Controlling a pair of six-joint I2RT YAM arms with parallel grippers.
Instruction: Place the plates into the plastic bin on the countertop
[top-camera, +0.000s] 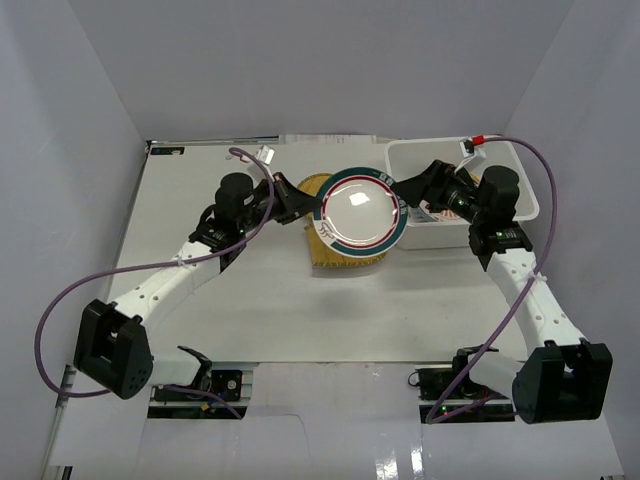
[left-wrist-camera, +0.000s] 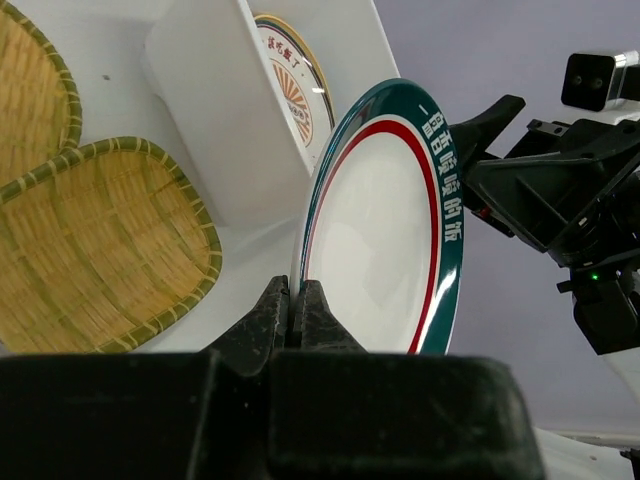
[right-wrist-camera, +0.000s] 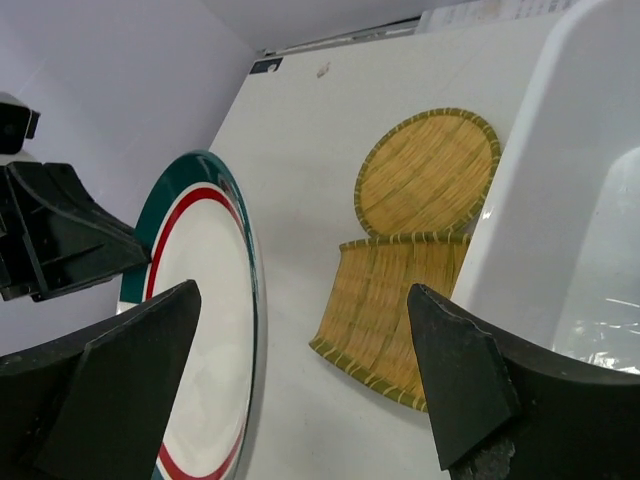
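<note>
A white plate with a green and red rim (top-camera: 363, 208) hangs tilted on edge above the countertop (top-camera: 200, 200). My left gripper (top-camera: 306, 208) is shut on its left rim; the left wrist view shows both jaws pinching the plate (left-wrist-camera: 385, 220) at its lower edge (left-wrist-camera: 297, 300). My right gripper (top-camera: 402, 197) stands open at the plate's right rim, and the plate (right-wrist-camera: 205, 300) sits just inside its left finger (right-wrist-camera: 130, 380) without being gripped. The plastic bin (top-camera: 525, 180) lies at the back right. Inside it leans another patterned plate (left-wrist-camera: 295, 85).
Two woven yellow plates lie on the countertop below the held plate, one round (right-wrist-camera: 430, 170) and one squarish (right-wrist-camera: 395, 300), right beside the bin's wall (right-wrist-camera: 560, 180). Grey walls close in the table on the left, back and right.
</note>
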